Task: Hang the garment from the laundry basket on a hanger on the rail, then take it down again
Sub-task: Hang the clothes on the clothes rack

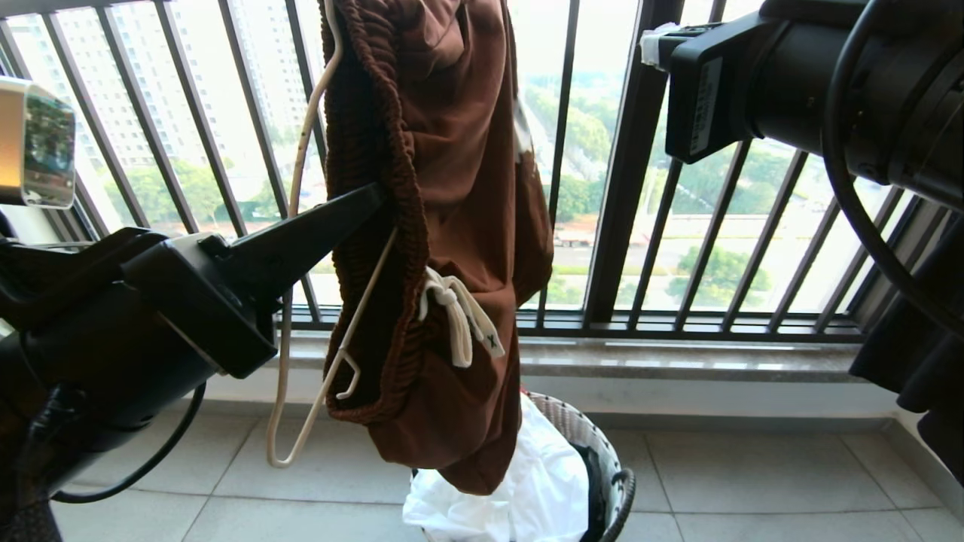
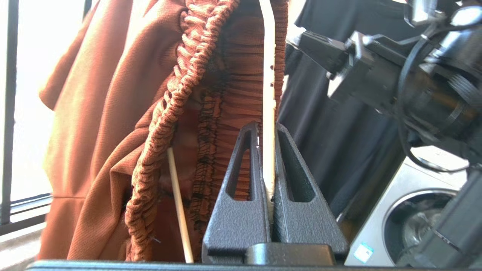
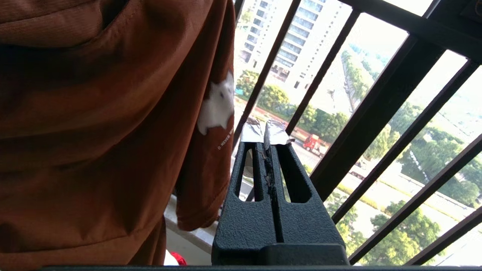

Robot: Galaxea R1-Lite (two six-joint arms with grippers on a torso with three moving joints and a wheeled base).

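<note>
Tiled floor (image 1: 715,482), black railing (image 1: 625,158) | left gripper (image 2: 268,130) clamps hanger (image 2: 268,75) | right gripper (image 3: 265,131) closed, empty

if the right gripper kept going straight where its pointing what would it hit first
Probably nothing soon: the right gripper, shut and empty, points past the edge of the shorts into a gap between the black railing bars. Depth is unclear, so a bar might still be clipped.

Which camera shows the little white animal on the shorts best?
The right wrist view: the white animal print sits plainly on the shorts. The head view shows only a white sliver at the edge; the left wrist view shows none.
</note>
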